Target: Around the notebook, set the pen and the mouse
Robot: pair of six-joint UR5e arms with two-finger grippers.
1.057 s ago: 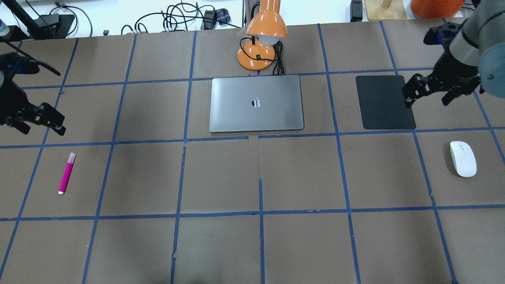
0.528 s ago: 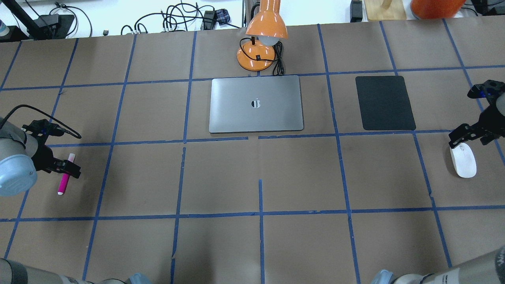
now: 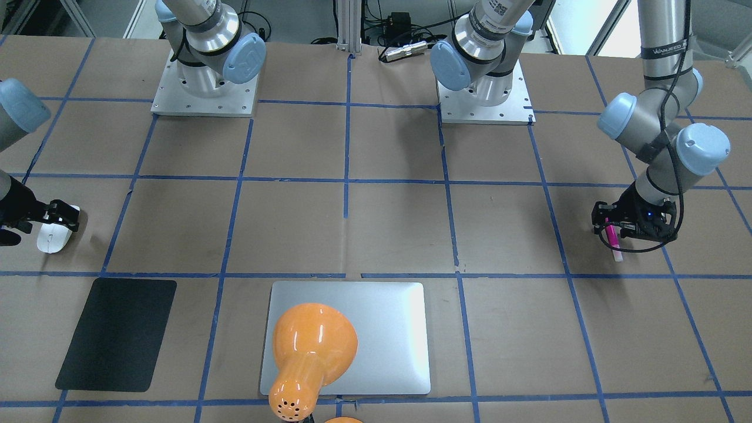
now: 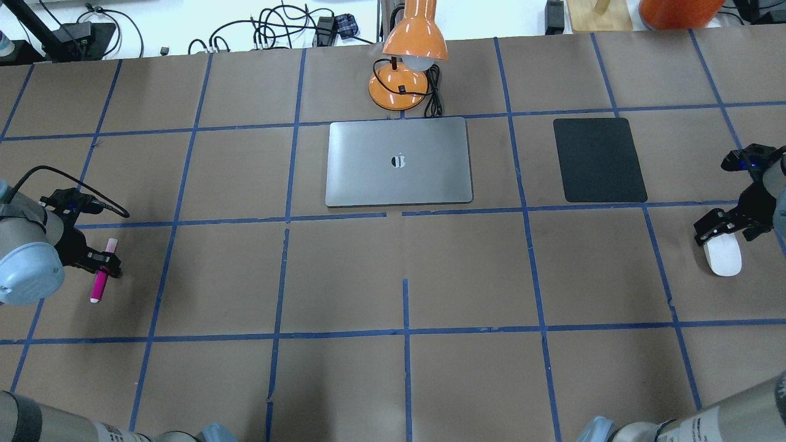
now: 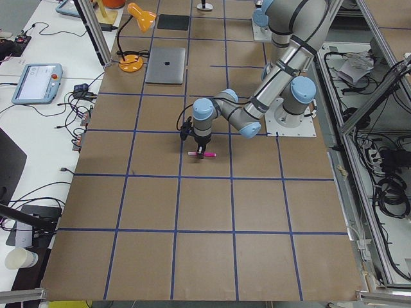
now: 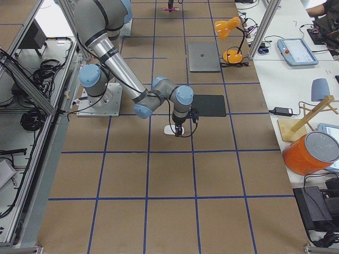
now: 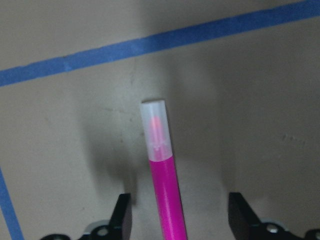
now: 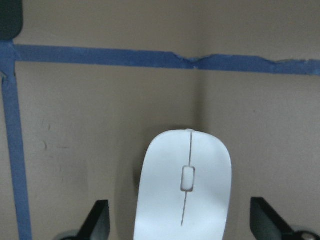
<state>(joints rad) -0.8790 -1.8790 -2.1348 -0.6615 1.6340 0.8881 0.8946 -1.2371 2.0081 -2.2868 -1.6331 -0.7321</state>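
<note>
The magenta pen [image 4: 101, 277] lies on the table's left side, pale cap pointing away from the robot. My left gripper [image 4: 102, 265] stands open over it, and in the left wrist view the pen [image 7: 165, 190] runs between the two fingers [image 7: 122, 217] without touching them. The white mouse [image 4: 723, 259] lies at the far right. My right gripper [image 4: 728, 236] is open and straddles its far end, with the mouse [image 8: 185, 190] centred between the fingertips [image 8: 97, 220]. The silver notebook [image 4: 399, 161] lies closed at the back centre, far from both.
An orange desk lamp [image 4: 408, 55] stands just behind the notebook with its cord beside it. A black mat [image 4: 599, 159] lies to the notebook's right. Cables and gear line the back edge. Blue tape lines grid the brown table.
Both arms have swung in from farther back and come down, the left over the pen and the right over the mouse. Pen, mouse and notebook have not moved.
</note>
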